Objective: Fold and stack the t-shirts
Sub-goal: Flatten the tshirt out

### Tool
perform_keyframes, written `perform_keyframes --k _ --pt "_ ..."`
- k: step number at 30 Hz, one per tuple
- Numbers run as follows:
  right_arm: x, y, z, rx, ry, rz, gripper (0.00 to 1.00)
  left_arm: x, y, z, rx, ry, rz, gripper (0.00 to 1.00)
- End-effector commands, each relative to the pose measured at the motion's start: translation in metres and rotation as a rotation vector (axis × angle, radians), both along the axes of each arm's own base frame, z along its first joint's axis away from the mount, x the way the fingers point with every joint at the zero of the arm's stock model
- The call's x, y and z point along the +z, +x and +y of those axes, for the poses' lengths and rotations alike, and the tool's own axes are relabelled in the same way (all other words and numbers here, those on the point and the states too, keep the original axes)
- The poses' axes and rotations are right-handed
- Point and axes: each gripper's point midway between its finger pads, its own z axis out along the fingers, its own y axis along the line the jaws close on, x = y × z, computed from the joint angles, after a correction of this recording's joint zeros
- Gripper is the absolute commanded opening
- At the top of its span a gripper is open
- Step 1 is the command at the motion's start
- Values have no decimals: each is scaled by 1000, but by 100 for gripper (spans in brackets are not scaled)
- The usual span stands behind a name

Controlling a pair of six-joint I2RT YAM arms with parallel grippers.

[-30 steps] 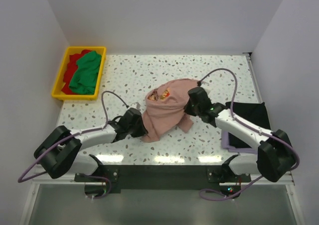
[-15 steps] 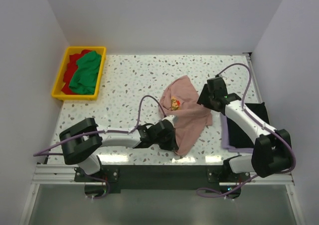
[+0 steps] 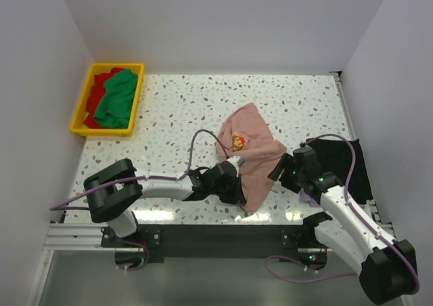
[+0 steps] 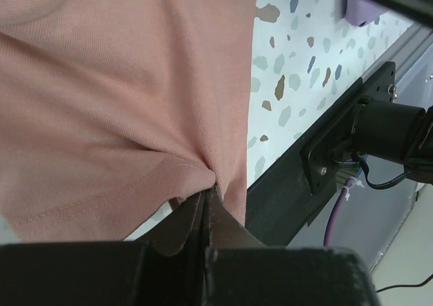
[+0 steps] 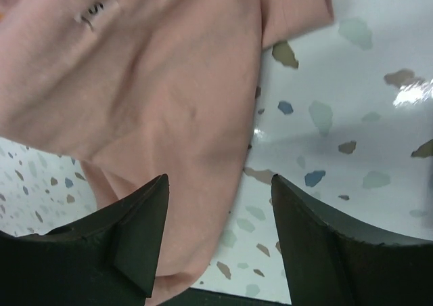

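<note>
A yellow bin [image 3: 115, 66] at the bench's [image 3: 304, 103] far-left corner is holding a green t-shirt [image 3: 116, 99] over a red t-shirt [image 3: 100, 82]. Near the front edge, the left tool [image 4: 206, 199] is clamping the hem of the dusty-pink t-shirt [image 3: 252, 150], which is lying crumpled mid-bench. The right tool [image 5: 218, 184] is hovering, fingers apart, over its right edge. A black t-shirt [image 3: 342, 157] is lying far right.

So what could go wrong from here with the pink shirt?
1. The left gripper, jaws shut, pinches only the hem of the dusty-pink cloth t-shirt, right by the speckled table's near edge; pulling could drag cloth off.
2. The right gripper has open jaws holding nothing, so the shirt may bunch.
</note>
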Motion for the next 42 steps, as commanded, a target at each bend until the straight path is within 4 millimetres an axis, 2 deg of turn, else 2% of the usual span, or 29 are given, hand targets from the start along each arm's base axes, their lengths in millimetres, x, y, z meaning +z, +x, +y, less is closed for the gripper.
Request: perform_keyframes --k 1,6,7,8,12,15,19,20,21,22,23,24,25,26,27,28,29,30,31,32,33,34,35,36,37,38,39,40,42 --pt "-3 -18 20 8 127 55 65 32 12 -22 -12 -97 -57 0" --pt "-14 -37 33 4 169 106 66 35 17 -27 -13 -98 -64 0" --pt "-15 -40 41 29 181 103 66 37 17 -29 -14 -106 -64 0" --pt "-26 -47 42 28 174 140 66 39 16 -29 -16 -112 -65 0" --pt "-40 -53 53 18 214 183 68 50 16 -32 -17 -144 -69 0" --pt "-37 -46 57 -6 249 161 70 60 16 -33 -25 -166 -80 0" --pt "-18 -26 67 -29 305 90 69 71 14 -36 -41 -196 -81 0" --pt "-11 -20 70 -29 317 69 67 73 12 -37 -48 -204 -84 0" --pt "-6 -16 71 -31 321 54 59 78 12 -39 -62 -220 -90 0" --pt "6 -9 74 -26 320 39 50 87 13 -41 -70 -244 -105 0" --pt "12 -4 72 -34 304 19 37 92 15 -42 -76 -254 -115 0" --pt "21 3 72 -26 287 -8 14 98 23 -40 -70 -259 -135 0" --pt "48 16 74 -23 283 -58 6 112 28 -40 -65 -277 -157 0" --pt "63 26 72 -7 244 -109 0 119 37 -38 -46 -283 -180 0" --pt "80 37 70 -5 215 -150 0 126 53 -31 -10 -284 -207 9" --pt "126 53 71 2 206 -231 0 141 61 -23 18 -302 -231 17" --pt "135 63 68 30 130 -253 0 150 72 -16 50 -313 -254 24" --pt "149 73 61 14 66 -285 0 154 90 -2 104 -312 -274 38" --pt "200 90 63 20 73 -385 0 168 97 9 137 -327 -303 45" --pt "201 104 64 58 1 -380 0 173 108 19 190 -319 -336 50" --pt "212 111 59 57 -37 -383 0 175 118 32 235 -304 -365 58" --pt "254 126 63 63 -27 -462 0 183 122 43 270 -302 -389 60" --pt "267 133 64 76 -43 -479 0 183 126 51 301 -285 -397 61" --pt "264 148 67 95 -85 -464 0 174 136 66 369 -249 -401 62" --pt "298 154 71 108 -67 -527 0 175 139 73 391 -251 -408 62" --pt "307 160 72 124 -85 -544 0 170 142 79 414 -239 -406 62" --pt "302 173 77 139 -108 -522 0 158 147 88 442 -220 -386 61" --pt "333 177 81 153 -81 -588 0 153 151 89 447 -225 -383 60" --pt "350 187 88 183 -89 -624 0 139 153 90 447 -219 -381 59"
